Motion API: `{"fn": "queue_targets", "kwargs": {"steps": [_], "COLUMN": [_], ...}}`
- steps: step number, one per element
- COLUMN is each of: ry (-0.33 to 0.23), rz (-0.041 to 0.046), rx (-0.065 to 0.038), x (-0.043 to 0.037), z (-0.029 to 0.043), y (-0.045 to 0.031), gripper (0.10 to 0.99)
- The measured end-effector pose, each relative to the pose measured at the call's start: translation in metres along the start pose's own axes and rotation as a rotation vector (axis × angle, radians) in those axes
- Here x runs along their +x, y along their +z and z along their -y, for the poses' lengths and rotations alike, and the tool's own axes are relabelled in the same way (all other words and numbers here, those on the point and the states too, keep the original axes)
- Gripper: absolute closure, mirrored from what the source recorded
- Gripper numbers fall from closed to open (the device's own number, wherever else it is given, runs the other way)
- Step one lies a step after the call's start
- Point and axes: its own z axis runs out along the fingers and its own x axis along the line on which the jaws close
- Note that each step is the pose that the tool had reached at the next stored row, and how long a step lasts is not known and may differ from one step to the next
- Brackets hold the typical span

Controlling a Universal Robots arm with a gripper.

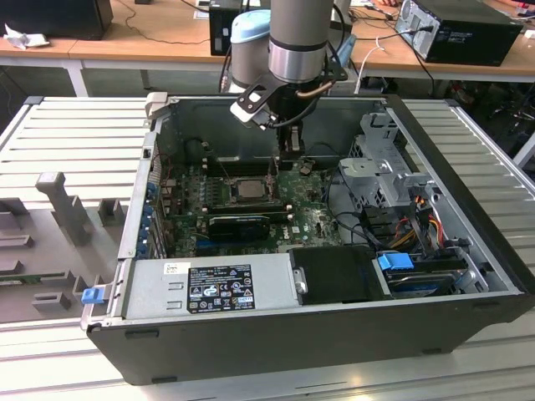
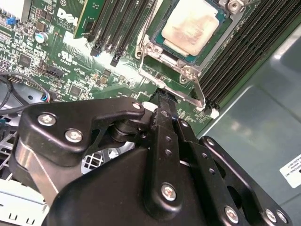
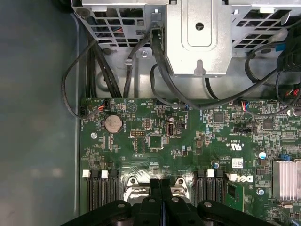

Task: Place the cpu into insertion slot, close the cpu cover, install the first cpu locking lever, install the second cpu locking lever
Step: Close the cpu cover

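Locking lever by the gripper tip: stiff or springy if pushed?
The locking lever looks like thin bare metal rod, so probably springy, light and slick against the gripper. It lies along the cpu cover edge, so it may swing, not slide.

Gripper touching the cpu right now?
Apart. In the second wrist view the gripper ends short of the cpu, with the cpu cover frame edge lying between them.
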Motion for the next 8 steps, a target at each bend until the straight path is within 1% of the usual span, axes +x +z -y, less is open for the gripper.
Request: {"fn": "queue_targets", "kwargs": {"steps": [4,6,8], "ry": [0.0,0.0,0.0], "rz": [0.0,-0.0001,0.0], "rx": [0.0,0.0,0.0], "x": [0.0,0.0,0.0], "z": [0.0023,0.0057,0.0074], "y": [-0.0001,-0.0002,-0.0002], "gripper": [0.98,0.98,0.98]}}
